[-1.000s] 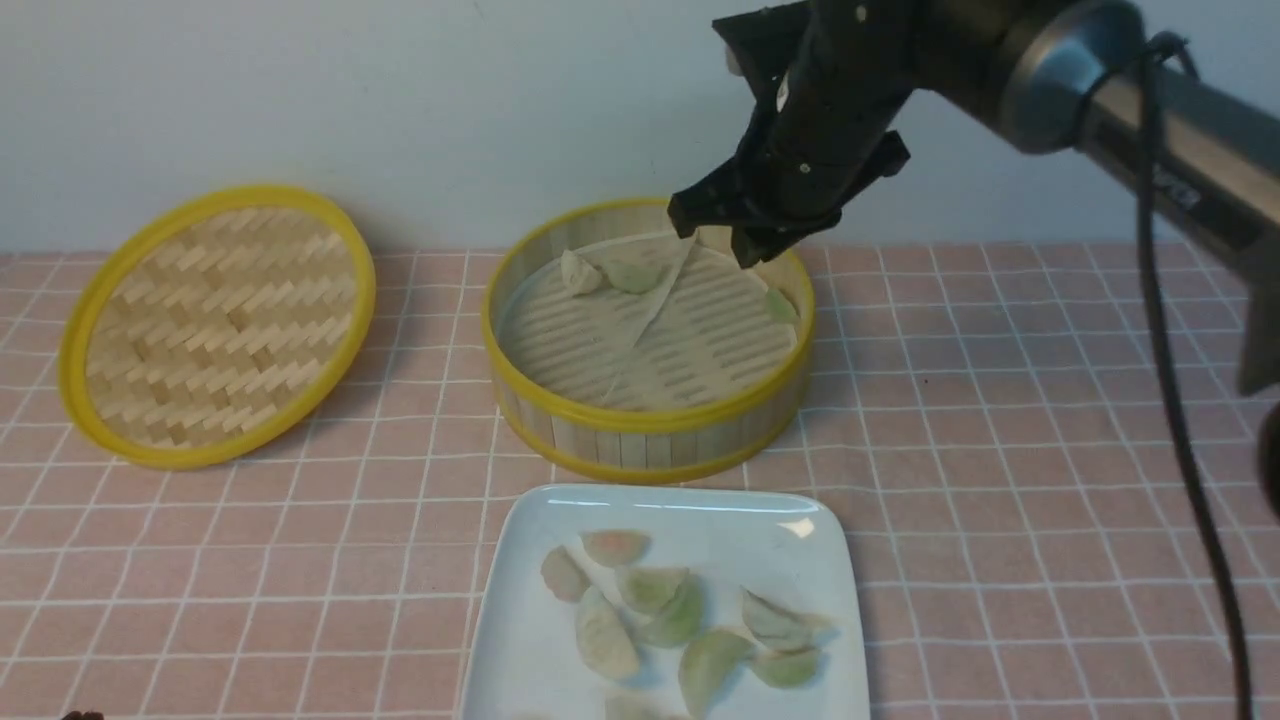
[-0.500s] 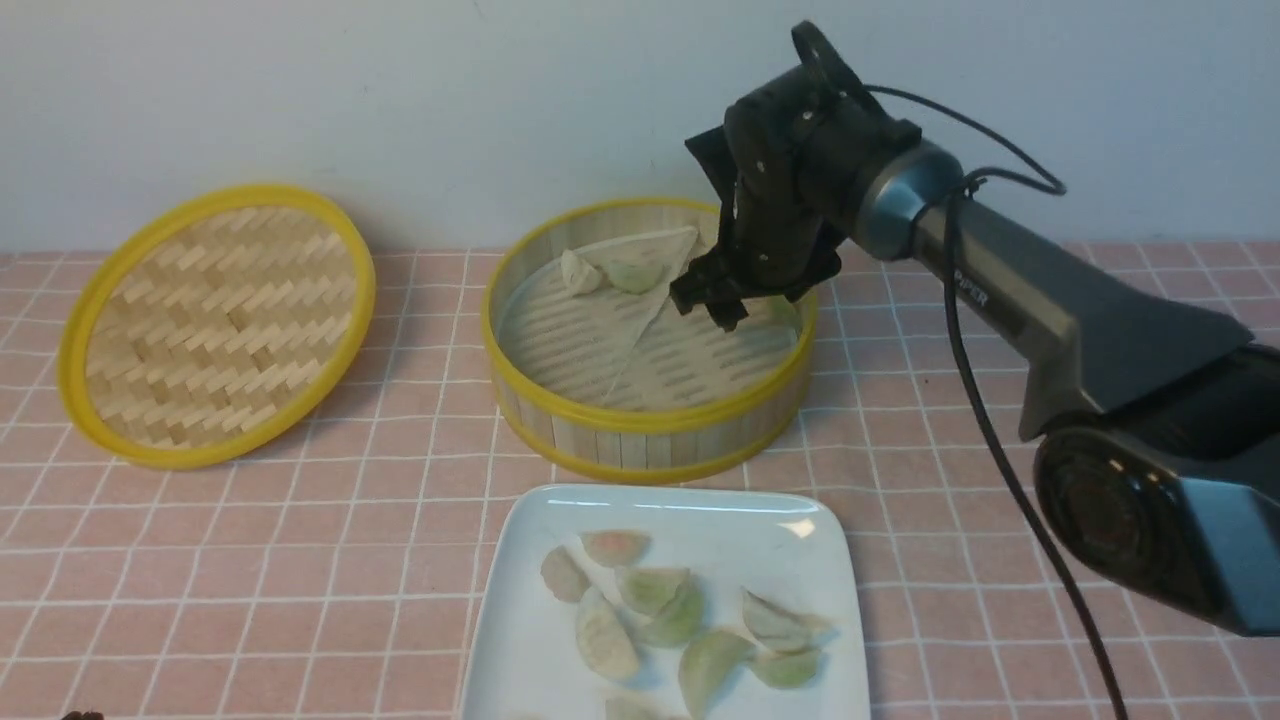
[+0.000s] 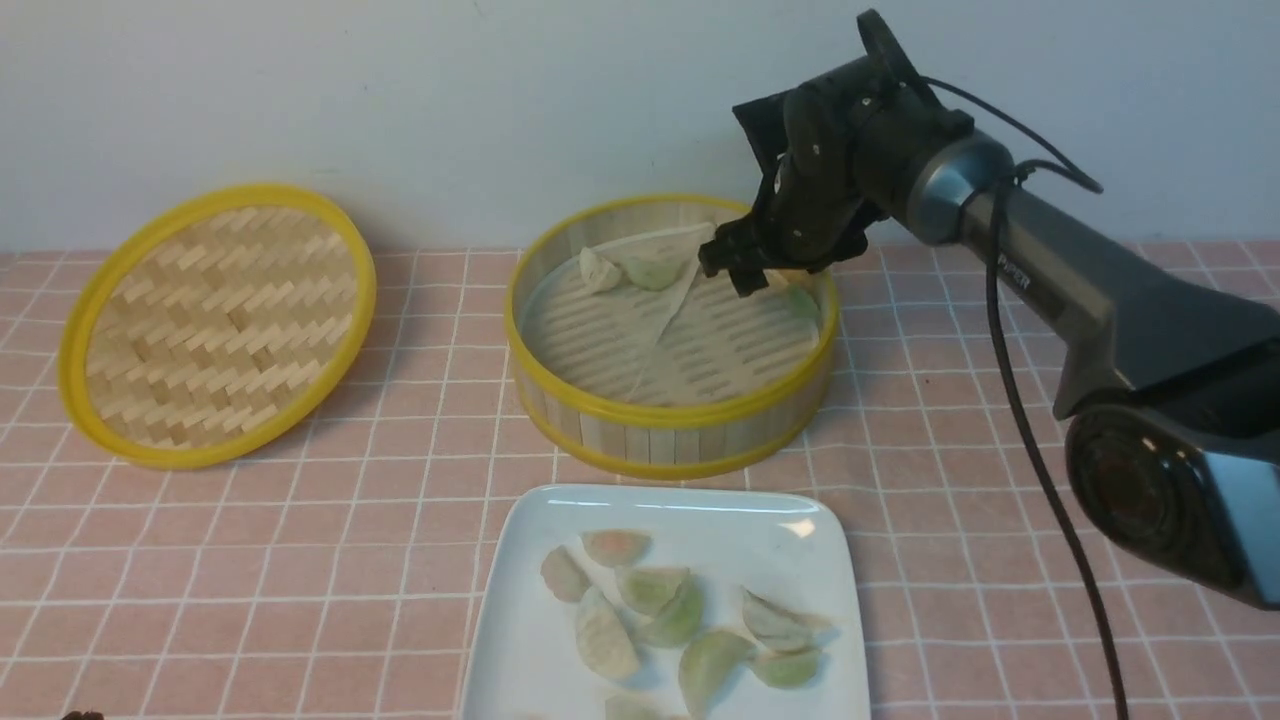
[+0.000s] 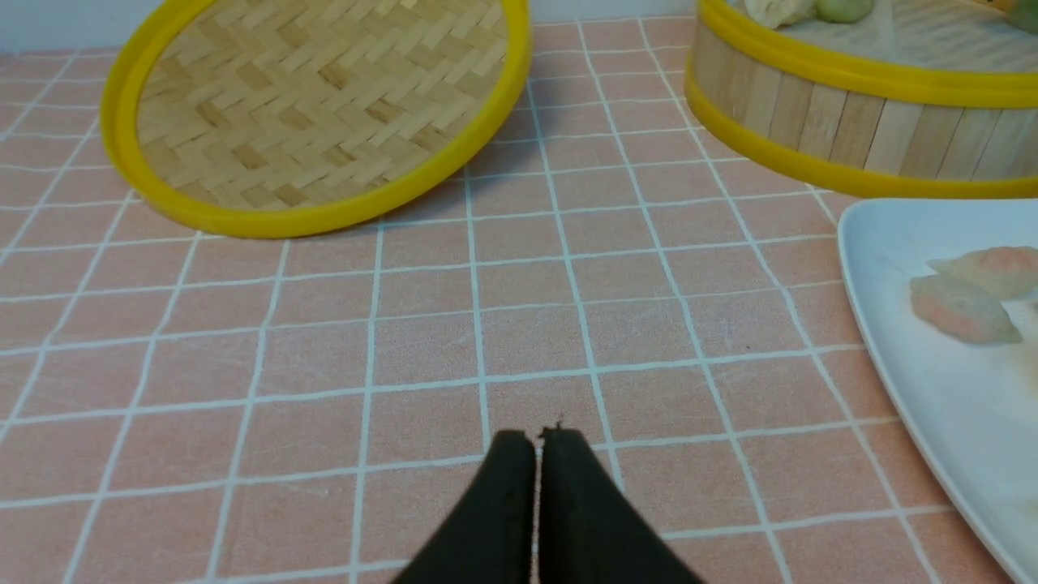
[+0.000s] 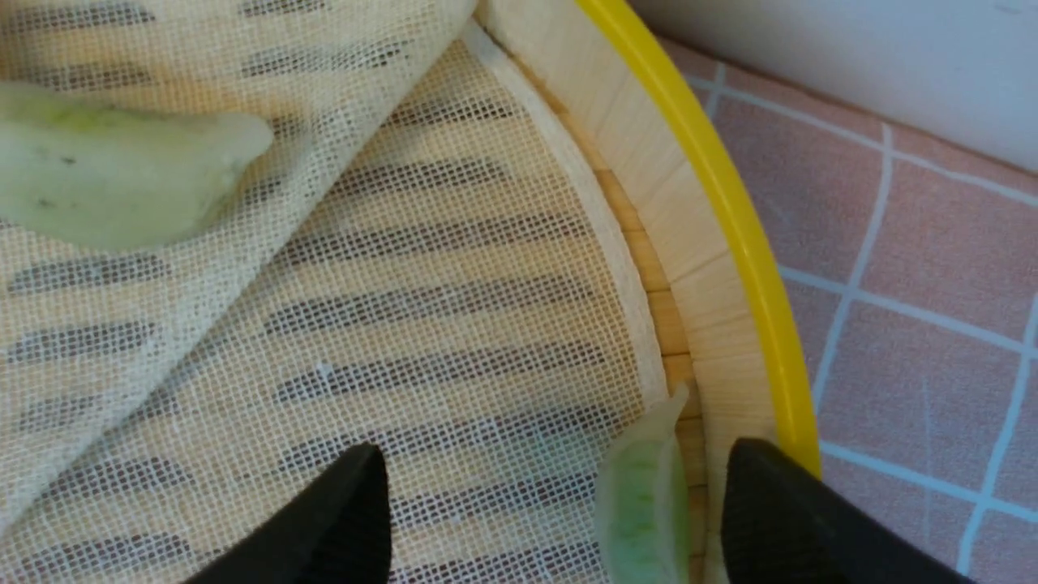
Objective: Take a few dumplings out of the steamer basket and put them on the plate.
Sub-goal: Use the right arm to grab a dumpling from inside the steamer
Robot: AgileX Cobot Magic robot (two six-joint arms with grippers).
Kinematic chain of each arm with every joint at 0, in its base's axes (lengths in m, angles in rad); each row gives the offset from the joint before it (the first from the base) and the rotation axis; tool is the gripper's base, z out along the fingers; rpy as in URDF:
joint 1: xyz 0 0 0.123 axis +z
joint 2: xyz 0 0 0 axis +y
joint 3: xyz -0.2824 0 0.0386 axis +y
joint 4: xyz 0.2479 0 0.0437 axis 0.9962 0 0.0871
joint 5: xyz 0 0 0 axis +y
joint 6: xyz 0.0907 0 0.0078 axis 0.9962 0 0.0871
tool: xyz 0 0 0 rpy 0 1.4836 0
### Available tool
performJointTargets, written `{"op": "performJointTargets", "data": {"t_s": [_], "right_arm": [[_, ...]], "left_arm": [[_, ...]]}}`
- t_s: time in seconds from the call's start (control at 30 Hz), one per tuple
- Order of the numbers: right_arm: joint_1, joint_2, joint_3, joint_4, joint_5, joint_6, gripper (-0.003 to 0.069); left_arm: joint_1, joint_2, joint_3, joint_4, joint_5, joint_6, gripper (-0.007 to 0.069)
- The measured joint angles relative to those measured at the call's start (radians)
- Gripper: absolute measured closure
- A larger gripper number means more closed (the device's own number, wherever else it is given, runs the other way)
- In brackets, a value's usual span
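In the basket (image 3: 670, 420), at its right wall: right gripper (image 5: 555, 454) jaws spread wide, either side of one dumpling (image 5: 641, 503) leaning on the wall, not pinching it. Two more dumplings (image 3: 625, 272) sit at the far side. Several lie on the plate (image 3: 690, 503) just in front. Left gripper (image 4: 538, 444) jaws pressed together over the tablecloth (image 4: 324, 324).

white "piper" lettering on the right arm (image 3: 1085, 300), grey link, no other readable text
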Motion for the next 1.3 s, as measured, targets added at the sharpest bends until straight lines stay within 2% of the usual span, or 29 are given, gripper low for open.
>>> {"op": "performJointTargets", "data": {"t_s": [0.27, 0.47, 0.6, 0.83, 0.97, 1.3], "right_arm": [[0.0, 0.031, -0.007, 0.009, -0.005, -0.027, 0.0155], [0.004, 0.028, -0.009, 0.078, 0.0, -0.092, 0.0155], [0.049, 0.011, -0.007, 0.12, 0.026, -0.134, 0.0155], [0.095, -0.012, -0.005, 0.043, 0.041, -0.118, 0.0155], [0.087, -0.016, -0.005, -0.075, 0.059, -0.06, 0.0155], [0.074, -0.018, -0.008, -0.099, 0.038, -0.011, 0.0155]], "left_arm": [[0.0, 0.0, 0.0, 0.0, 0.0, 0.0, 0.0631], [0.0, 0.0, 0.0, 0.0, 0.0, 0.0, 0.0631], [0.0, 0.0, 0.0, 0.0, 0.0, 0.0, 0.0631], [0.0, 0.0, 0.0, 0.0, 0.0, 0.0, 0.0631], [0.0, 0.0, 0.0, 0.0, 0.0, 0.0, 0.0631], [0.0, 0.0, 0.0, 0.0, 0.0, 0.0, 0.0631]]}}
